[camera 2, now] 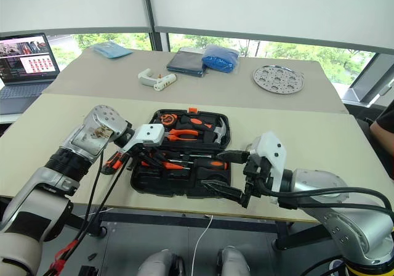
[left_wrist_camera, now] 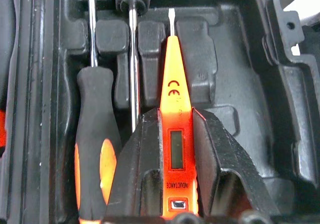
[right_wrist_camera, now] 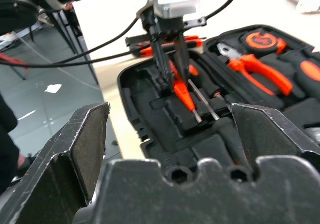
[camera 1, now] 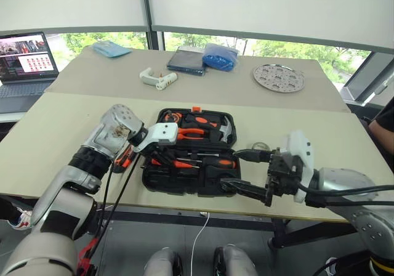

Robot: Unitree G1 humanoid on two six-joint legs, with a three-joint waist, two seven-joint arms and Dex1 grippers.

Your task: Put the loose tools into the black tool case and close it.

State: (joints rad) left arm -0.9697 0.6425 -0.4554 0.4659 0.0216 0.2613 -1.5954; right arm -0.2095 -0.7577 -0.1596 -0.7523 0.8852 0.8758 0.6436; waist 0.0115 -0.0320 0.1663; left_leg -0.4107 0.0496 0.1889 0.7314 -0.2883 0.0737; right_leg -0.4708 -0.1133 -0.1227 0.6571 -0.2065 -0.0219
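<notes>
Tester (left_wrist_camera: 177, 134), slim, light, stiff orange plastic, was pinched mid-body by left gripper (left_wrist_camera: 175, 149) over case (camera 1: 161, 180) recess; right gripper (camera 1: 246, 171) stood spread, empty.

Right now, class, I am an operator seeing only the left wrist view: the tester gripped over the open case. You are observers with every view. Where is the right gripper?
Observer: The right gripper hangs open at the right edge of the case, holding nothing.
Operator: Are any tools outside the case?
Observer: Yes, orange-and-black tools lie on the table by its left side; I cannot tell which ones.
Operator: What is in the far half?
Observer: Pliers, a tape measure and a hammer.
</notes>
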